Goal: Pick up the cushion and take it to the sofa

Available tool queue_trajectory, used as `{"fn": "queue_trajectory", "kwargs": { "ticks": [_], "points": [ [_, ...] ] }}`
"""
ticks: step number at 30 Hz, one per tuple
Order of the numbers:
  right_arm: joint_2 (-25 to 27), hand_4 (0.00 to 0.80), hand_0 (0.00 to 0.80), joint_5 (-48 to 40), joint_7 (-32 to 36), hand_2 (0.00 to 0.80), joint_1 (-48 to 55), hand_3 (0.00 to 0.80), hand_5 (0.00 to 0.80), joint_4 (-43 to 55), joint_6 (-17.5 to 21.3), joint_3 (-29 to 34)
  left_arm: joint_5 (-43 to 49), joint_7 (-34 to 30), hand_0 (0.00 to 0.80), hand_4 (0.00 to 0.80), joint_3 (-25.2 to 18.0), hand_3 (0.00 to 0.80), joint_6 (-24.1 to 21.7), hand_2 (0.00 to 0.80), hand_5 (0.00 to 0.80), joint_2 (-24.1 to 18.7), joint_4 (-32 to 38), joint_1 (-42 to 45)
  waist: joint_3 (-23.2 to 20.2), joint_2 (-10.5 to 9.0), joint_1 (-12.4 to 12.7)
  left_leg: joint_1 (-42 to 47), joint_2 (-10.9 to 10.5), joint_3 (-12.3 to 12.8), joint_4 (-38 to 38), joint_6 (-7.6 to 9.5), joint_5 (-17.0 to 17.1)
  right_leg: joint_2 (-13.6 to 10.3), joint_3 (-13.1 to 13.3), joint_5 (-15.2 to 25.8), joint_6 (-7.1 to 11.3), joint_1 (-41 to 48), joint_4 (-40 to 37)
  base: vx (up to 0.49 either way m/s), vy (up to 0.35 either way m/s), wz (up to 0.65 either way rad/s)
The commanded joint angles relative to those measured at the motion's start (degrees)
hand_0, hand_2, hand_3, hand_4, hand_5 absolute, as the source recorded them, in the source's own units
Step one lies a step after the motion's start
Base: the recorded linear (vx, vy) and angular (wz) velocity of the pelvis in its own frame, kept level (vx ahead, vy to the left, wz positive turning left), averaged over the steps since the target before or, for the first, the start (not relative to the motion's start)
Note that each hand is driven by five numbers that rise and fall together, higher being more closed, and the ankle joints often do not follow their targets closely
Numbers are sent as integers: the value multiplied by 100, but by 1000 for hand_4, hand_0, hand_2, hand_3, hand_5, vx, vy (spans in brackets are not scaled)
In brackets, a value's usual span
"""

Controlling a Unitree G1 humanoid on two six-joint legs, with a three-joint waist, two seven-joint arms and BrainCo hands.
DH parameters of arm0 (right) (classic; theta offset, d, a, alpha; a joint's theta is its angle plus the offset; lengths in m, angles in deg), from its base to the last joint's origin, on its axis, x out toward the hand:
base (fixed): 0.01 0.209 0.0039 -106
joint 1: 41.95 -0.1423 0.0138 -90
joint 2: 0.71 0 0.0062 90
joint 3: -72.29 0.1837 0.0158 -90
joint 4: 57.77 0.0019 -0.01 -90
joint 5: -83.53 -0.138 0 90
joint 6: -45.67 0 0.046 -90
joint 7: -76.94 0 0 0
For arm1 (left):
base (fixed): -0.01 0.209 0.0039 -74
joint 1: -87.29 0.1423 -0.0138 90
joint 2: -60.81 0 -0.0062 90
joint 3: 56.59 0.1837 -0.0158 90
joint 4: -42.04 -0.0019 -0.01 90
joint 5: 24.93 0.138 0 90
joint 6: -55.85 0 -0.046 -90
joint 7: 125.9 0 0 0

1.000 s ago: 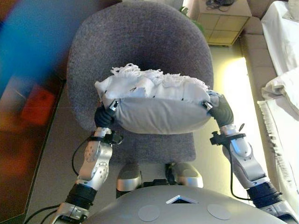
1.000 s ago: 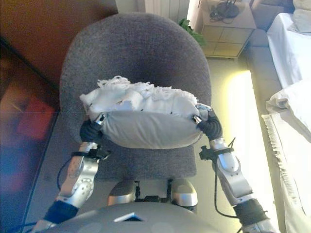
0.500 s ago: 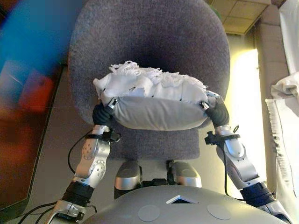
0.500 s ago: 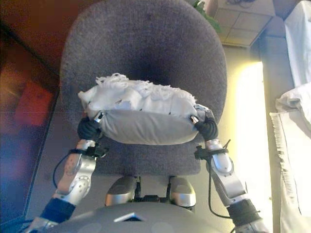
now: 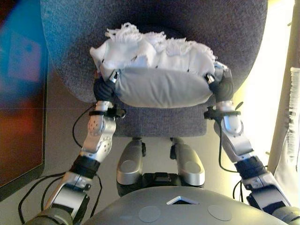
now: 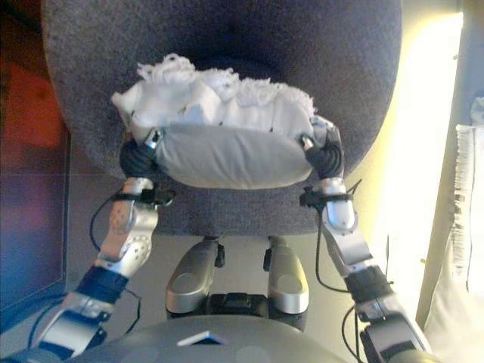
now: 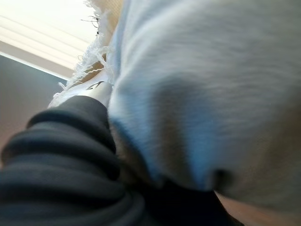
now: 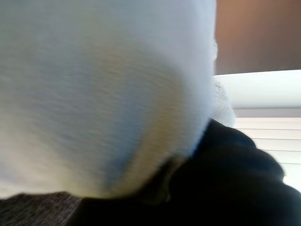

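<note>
A white cushion [image 5: 159, 75] with a smooth near face and a shaggy fringed top is held off the grey armchair [image 5: 154, 18], between my two hands. My left hand [image 5: 104, 86] grips its left end and my right hand [image 5: 222, 85] its right end, a silver thumb showing on the near face at each side. The fingers are hidden behind the cushion. In the left wrist view the cushion [image 7: 207, 94] presses against the hand's dark cover [image 7: 61, 155]. The right wrist view shows the same cushion [image 8: 94, 84] against its cover [image 8: 225, 179].
The armchair's round seat and back fill the space just ahead. A dark reddish panel [image 5: 18, 93] stands at the left. A white fringed cloth [image 5: 293, 117] hangs at the right edge, beside a bright strip of floor [image 5: 262, 93].
The whole picture has shifted, so the camera has moved: the chair looms larger and the furniture at the back has left the view. The cushion stays held between both hands.
</note>
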Motion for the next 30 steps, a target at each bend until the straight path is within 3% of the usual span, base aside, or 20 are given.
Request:
{"fn": "queue_trajectory", "kwargs": {
  "ticks": [1,9,10,11,12,16,20,23,30],
  "points": [
    [-186,800,800,303,75,800,-943,800,800,-226,45,-646,662,88,800,800,641,800,-196,800,800,383,-255,-943,185,-189,-101,-385,-19,-148,390,-108,-336,-432,147,-46,319,-216,207,-29,-3,-6],
    [-360,800,800,-269,-523,800,-3016,800,800,-2351,-459,-726,665,698,800,800,484,800,-25,800,800,1012,-2268,-2674,424,-216,-124,-748,-63,-154,492,-152,-260,-455,125,39,334,-738,467,-32,8,0],
    [-363,646,646,-369,-600,646,-3278,646,646,-2654,-540,-724,630,857,627,627,458,627,100,627,627,1074,-2564,-2901,425,-208,-132,-821,-65,-150,503,-161,-246,-460,121,59,349,-849,516,-36,39,-1],
    [-360,201,201,-427,-669,201,-3471,201,201,-2838,-651,-722,635,958,195,195,441,195,214,195,195,1096,-2764,-3080,425,-199,-144,-879,-68,-145,506,-167,-231,-468,120,77,361,-945,553,-32,55,-1],
    [-305,0,0,-478,-763,0,-3702,0,0,-3056,-805,-725,588,1095,0,0,424,0,326,0,0,1059,-2946,-3261,425,-189,-151,-941,-67,-125,500,-177,-208,-481,116,98,371,-1042,579,-24,55,1],
    [-14,0,0,-644,-879,0,-4123,0,0,-3487,-840,-711,362,1456,0,0,308,0,423,0,0,811,-3271,-3549,425,-133,-164,-1063,-91,-98,450,-191,-144,-496,111,147,387,-1257,616,-5,60,2],
    [258,0,0,-1131,-868,0,-4009,0,0,-3474,-386,-429,106,1873,0,0,-72,0,296,0,0,313,-3411,-3430,425,-64,-152,-1082,-129,-119,440,-203,-152,-509,86,112,385,-1345,673,13,22,0],
    [595,0,0,-1364,-940,0,-3696,0,0,-3396,-140,-74,59,2533,0,0,-607,0,23,0,0,-203,-3567,-3220,425,36,-151,-1098,-151,-114,452,-219,-156,-540,24,75,384,-1386,703,-2,27,-1],
    [1147,0,0,-1675,-1121,0,-3125,0,0,-3321,379,826,-413,2879,0,0,-1969,0,-105,0,0,-997,-4061,-2377,425,185,-120,-958,-168,-116,554,-273,-275,-637,-117,-77,351,-1272,789,-2,36,0]
  ]
}}
